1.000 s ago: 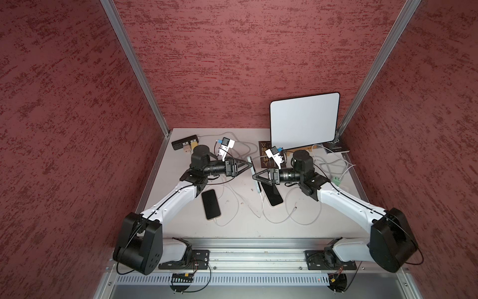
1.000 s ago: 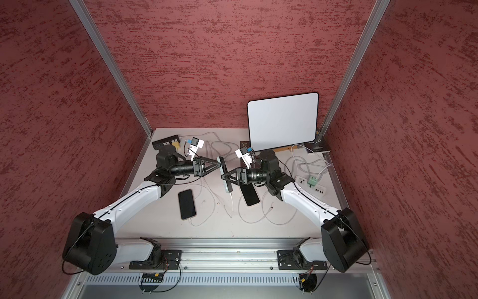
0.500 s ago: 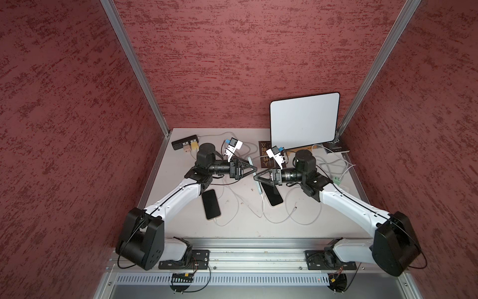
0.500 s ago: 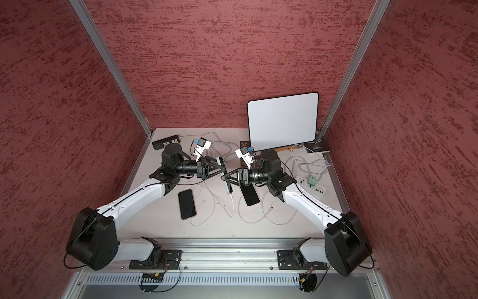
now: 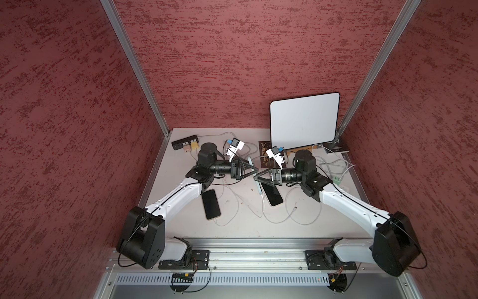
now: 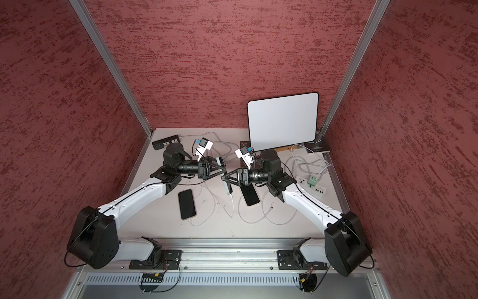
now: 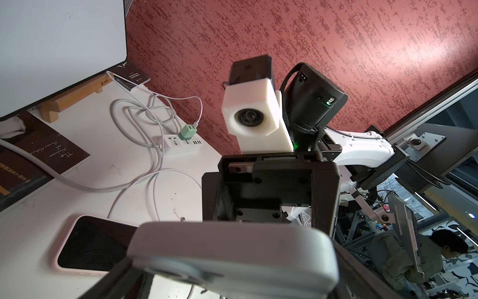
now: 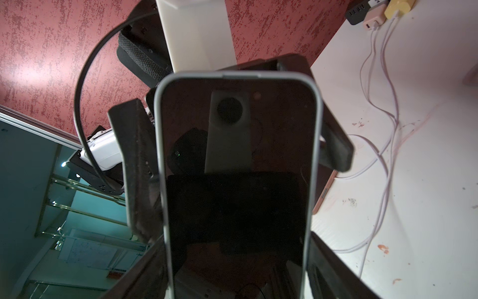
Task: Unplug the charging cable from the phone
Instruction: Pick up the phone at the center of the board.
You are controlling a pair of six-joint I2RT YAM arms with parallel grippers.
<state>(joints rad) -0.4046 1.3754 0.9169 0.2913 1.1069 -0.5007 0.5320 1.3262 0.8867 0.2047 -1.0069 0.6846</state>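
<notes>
Over table (image 5: 240, 222), phone (image 5: 259, 186) points its plugged end nearward.

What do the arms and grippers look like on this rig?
Both arms match: left arm and right arm have white links with black joint housings and a thin black cable routed outside. The left gripper and right gripper are black, with angular open-frame fingers. Each wrist carries a white camera block with a blue connector.

Phone (image 5: 259, 190) between left gripper (image 5: 254, 168) and right gripper (image 5: 256, 179) — charging cable (image 5: 263, 204) below, on table (image 5: 245, 229).
</notes>
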